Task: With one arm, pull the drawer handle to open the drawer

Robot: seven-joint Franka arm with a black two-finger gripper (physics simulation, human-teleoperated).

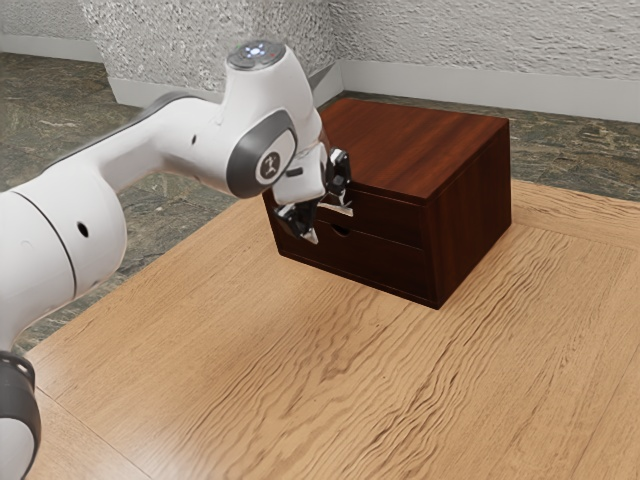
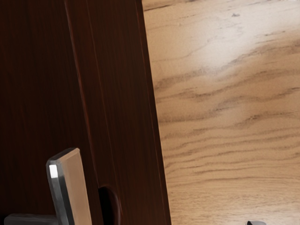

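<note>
The drawer handle (image 1: pixel 338 210) (image 2: pixel 65 187) is a small pale metal bar on the front of the upper drawer (image 1: pixel 385 215). This drawer belongs to a dark red-brown wooden cabinet (image 1: pixel 420 140) (image 2: pixel 108 93), which stands near the far corner of the counter (image 1: pixel 350 380) (image 2: pixel 225 117). I cannot tell if the upper drawer is pulled out at all. Below it is a lower drawer (image 1: pixel 370 262) with a small round notch in its top edge. The black jaws are right at the handle. They are spread wide, one finger above the bar and one below it, and they do not pinch it. The white arm (image 1: pixel 150 150) reaches in from the exterior view's left, over the near part of the counter. Around the counter lies a dark stone floor (image 1: pixel 60 100).
</note>
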